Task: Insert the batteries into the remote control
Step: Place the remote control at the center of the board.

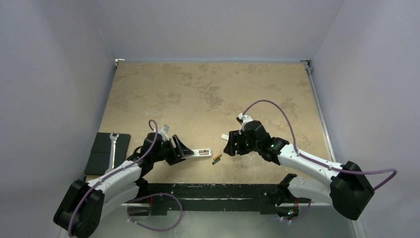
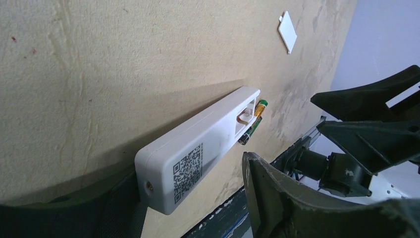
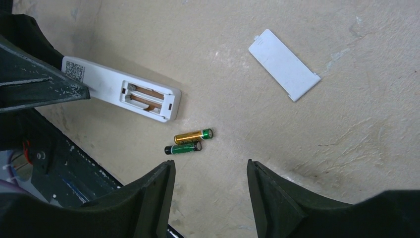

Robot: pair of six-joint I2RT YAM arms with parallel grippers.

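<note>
The right gripper (image 3: 209,171) hangs with its fingers spread and nothing between them, above the table just right of and behind the two batteries (image 3: 188,141), thin metal-cased cylinders, one gold with a green end and one green with a black end. They lie side by side, touching or nearly so, on the table just right of the remote control (image 3: 124,91). They look light, hard and smooth, so they will likely roll or squirt out of a sloppy pinch. The safest hold is probably across the middle of one barrel, taking the farther, gold one first so the other is not dragged along. The left gripper (image 1: 187,150) has its jaws apart around the left end of the slim white plastic remote control, one finger against it and a gap at the other, so it is not clamped. The remote lies back up, its empty battery bay with coppery contacts at the right end. It is stiff but light and will probably slide unless braced. The thin white rectangular plastic cover (image 3: 284,64) lies apart, farther right. The tan mottled table (image 1: 208,89) looks flat and matte. Pale grey walls (image 1: 59,59) close it in on three sides, and a black mat (image 1: 101,153) with a steel wrench (image 1: 113,148) sits at the near left.
</note>
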